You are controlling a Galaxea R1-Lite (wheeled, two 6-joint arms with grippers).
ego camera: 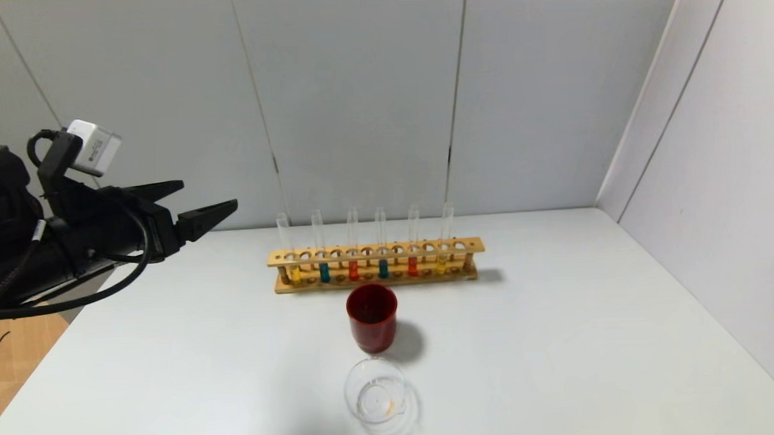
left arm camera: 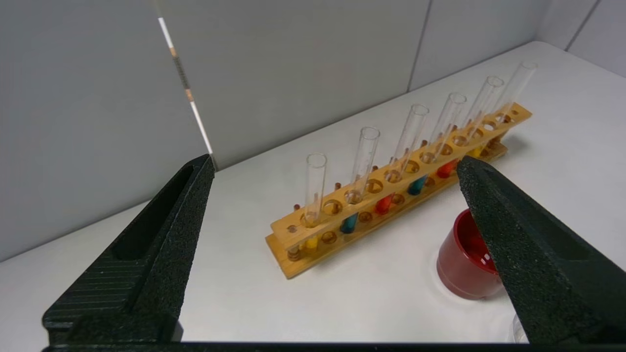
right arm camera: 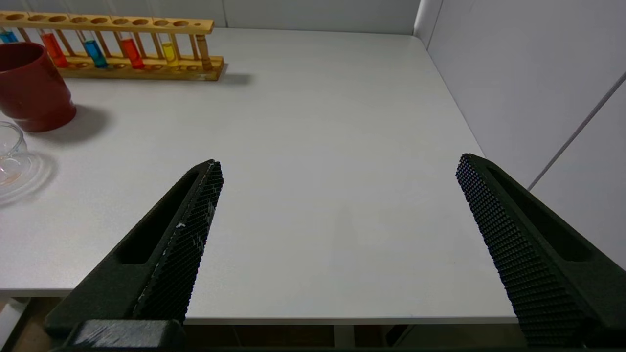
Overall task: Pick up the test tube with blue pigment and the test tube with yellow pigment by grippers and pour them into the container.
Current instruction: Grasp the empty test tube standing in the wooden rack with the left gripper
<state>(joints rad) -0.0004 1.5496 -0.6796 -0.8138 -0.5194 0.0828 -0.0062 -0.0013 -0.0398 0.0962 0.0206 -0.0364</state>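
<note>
Two test tubes with blue pigment (ego camera: 324, 271) (ego camera: 383, 268) stand upright in the wooden rack (ego camera: 375, 250), and the test tube with yellow pigment (ego camera: 294, 272) stands at the rack's left end. The container (ego camera: 376, 392), a low clear glass dish, sits near the table's front edge. My left gripper (ego camera: 209, 204) hangs open and empty above the table's left edge, well left of the rack. In the left wrist view its fingers (left arm camera: 161, 234) frame the yellow tube (left arm camera: 313, 195) and the nearer blue tube (left arm camera: 349, 222). My right gripper (right arm camera: 338, 161) is open and empty over the table's front right edge.
A dark red cup (ego camera: 372, 318) stands between the rack and the dish. The rack also holds two orange-red tubes (ego camera: 353, 270) and a paler yellow tube (ego camera: 441, 264) at its right end. Grey walls close the back and the right side (ego camera: 713, 167).
</note>
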